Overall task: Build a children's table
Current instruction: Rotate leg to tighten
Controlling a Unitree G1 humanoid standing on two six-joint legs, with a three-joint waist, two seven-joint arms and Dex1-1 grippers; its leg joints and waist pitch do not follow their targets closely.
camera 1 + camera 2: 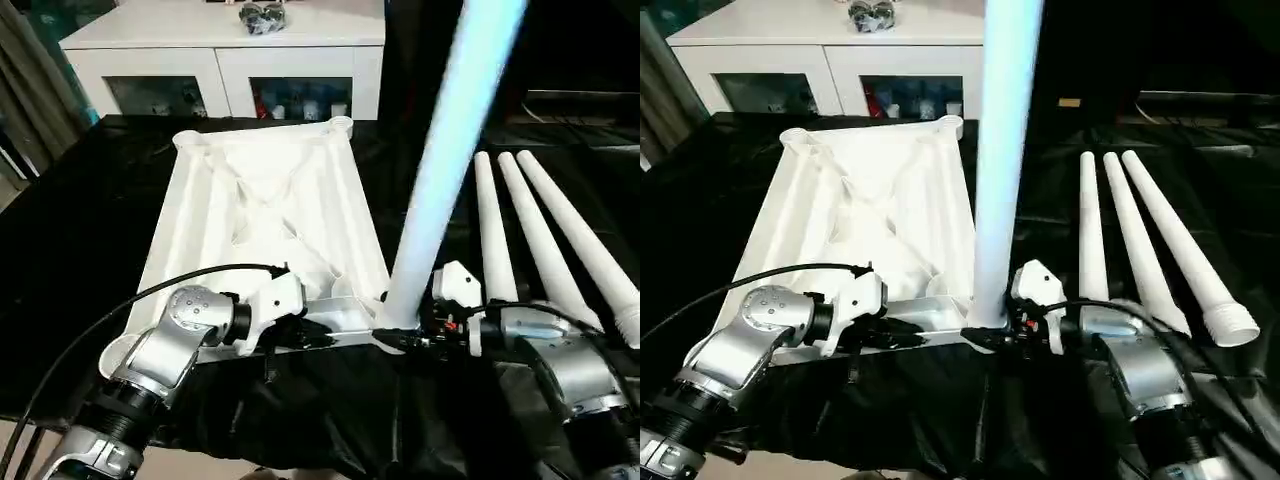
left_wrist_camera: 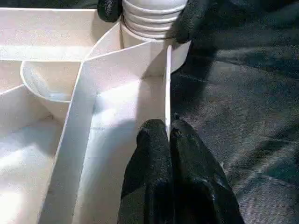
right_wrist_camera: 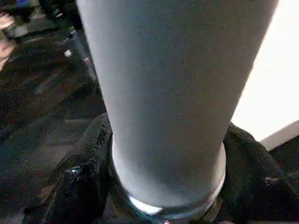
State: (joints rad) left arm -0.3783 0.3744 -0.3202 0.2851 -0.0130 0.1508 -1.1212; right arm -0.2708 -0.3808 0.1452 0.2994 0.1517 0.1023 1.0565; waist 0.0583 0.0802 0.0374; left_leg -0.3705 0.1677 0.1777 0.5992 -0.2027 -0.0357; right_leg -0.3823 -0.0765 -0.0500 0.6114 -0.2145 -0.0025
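Note:
The white tabletop [image 1: 260, 200] lies upside down on the black cloth, ribs up. My left gripper [image 2: 168, 133] is shut on the thin wall of its near rim, close to the near right corner socket [image 2: 154, 51]. One white leg [image 1: 440, 170] stands upright in that socket, leaning slightly. My right gripper [image 1: 400, 335] reaches in from the right, with a black finger pressed against each side of the leg's ribbed base [image 2: 152, 18]. Three more legs [image 1: 540, 230] lie side by side on the cloth to the right.
A white cabinet [image 1: 230, 60] with glass doors stands behind the work, with a small dark object [image 1: 262, 15] on top. Black cloth [image 1: 90, 220] covers the surface all around the tabletop. My silver forearms and a black cable [image 1: 120, 300] cross the near edge.

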